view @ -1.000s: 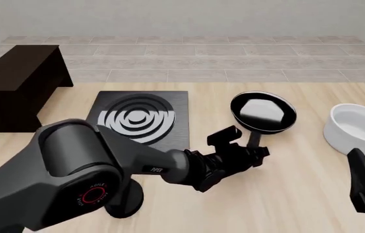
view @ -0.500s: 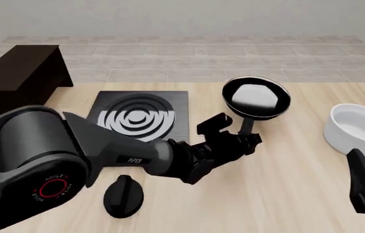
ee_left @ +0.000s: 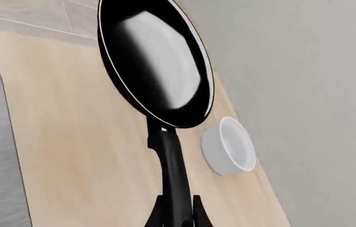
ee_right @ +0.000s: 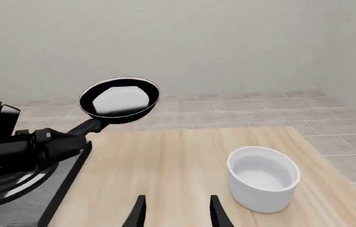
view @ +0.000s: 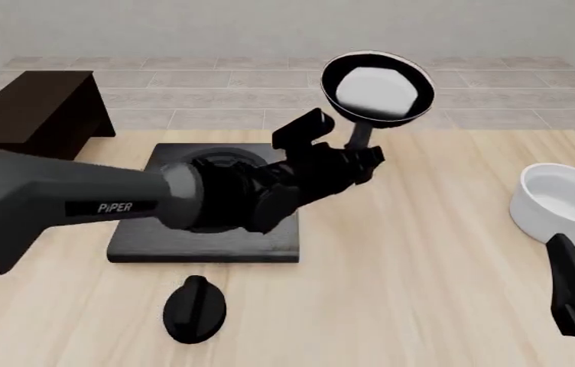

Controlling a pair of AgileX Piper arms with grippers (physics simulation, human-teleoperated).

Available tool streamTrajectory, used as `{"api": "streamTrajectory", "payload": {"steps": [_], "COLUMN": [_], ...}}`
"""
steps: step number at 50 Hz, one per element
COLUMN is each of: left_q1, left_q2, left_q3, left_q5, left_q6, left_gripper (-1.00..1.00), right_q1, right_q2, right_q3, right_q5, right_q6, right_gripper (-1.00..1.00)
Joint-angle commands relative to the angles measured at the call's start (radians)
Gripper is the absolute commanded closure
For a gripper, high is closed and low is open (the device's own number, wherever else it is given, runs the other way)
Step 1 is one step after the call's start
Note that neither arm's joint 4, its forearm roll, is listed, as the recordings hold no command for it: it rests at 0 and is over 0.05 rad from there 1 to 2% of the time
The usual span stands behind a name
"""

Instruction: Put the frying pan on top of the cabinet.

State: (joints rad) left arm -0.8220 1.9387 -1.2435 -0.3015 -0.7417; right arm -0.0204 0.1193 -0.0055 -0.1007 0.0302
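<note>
The frying pan [view: 378, 86] is glossy black with a pale inside, and it is lifted off the table. My left gripper [view: 361, 162] is shut on its thin handle [view: 359, 138]. The pan shows tilted in the left wrist view [ee_left: 155, 61], its handle running down between my fingertips [ee_left: 178, 215]. It also shows in the right wrist view [ee_right: 120, 100]. The dark brown cabinet [view: 30, 115] stands at the far left, well away from the pan. My right gripper [ee_right: 174, 213] is open and empty, low at the front right.
A flat black stove plate [view: 206, 229] with grey rings lies under my left arm. A black knob [view: 195, 307] lies in front of it. A white bowl [view: 563, 202] stands at the right edge, also in the right wrist view [ee_right: 263, 178].
My left gripper has lifted the pan off the table, up and a little to the left. The right arm has not moved.
</note>
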Motion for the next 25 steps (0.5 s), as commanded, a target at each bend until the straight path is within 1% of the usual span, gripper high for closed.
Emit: {"api": "streamTrajectory", "payload": {"steps": [1,4,6,8,9,10,12,14,16,17,19,20,22,25], "left_q1": [0.111,0.143,0.148,0.179,0.185,0.21,0.237,0.266,0.271,0.29,0.305,0.323,0.337,0.382], "left_q2": [-0.126,-0.154,-0.171,-0.173,-0.19,-0.192,-0.2,-0.212,-0.221,-0.237,-0.25,-0.266,-0.275,-0.307], "left_q3": [-0.035,-0.034,-0.027,-0.034,-0.028,-0.035,-0.029,-0.031,-0.023,-0.02,-0.018,-0.018,-0.014,-0.01], "left_q5": [0.107,0.135,0.137,0.158,0.162,0.175,0.182,0.201,0.2,0.208,0.223,0.23,0.24,0.264], "left_q6": [0.09,0.11,0.12,0.122,0.137,0.148,0.135,0.158,0.158,0.168,0.161,0.178,0.172,0.198], "left_gripper": [1.0,1.0,1.0,1.0,1.0,1.0,1.0,1.0,1.0,1.0,1.0,1.0,1.0,1.0], "right_q1": [0.002,0.002,0.002,0.002,0.003,0.003,0.003,0.005,0.005,0.005,0.005,0.005,0.006,0.006], "right_q2": [-0.008,-0.007,-0.003,0.003,0.006,0.008,0.011,0.013,0.015,0.015,0.014,0.014,0.013,0.003], "right_q3": [-0.009,-0.009,-0.01,-0.012,-0.013,-0.016,-0.009,-0.003,-0.001,-0.001,0.002,0.003,0.003,0.004], "right_q5": [0.018,0.016,0.014,0.01,0.008,0.009,0.0,-0.007,-0.011,-0.011,-0.013,-0.014,-0.014,-0.006], "right_q6": [-0.004,-0.004,-0.005,-0.005,-0.006,-0.006,-0.007,-0.009,-0.008,-0.008,-0.009,-0.008,-0.011,-0.012], "right_gripper": [-1.0,-1.0,-1.0,-1.0,-1.0,-1.0,-1.0,-1.0,-1.0,-1.0,-1.0,-1.0,-1.0,-1.0]}}
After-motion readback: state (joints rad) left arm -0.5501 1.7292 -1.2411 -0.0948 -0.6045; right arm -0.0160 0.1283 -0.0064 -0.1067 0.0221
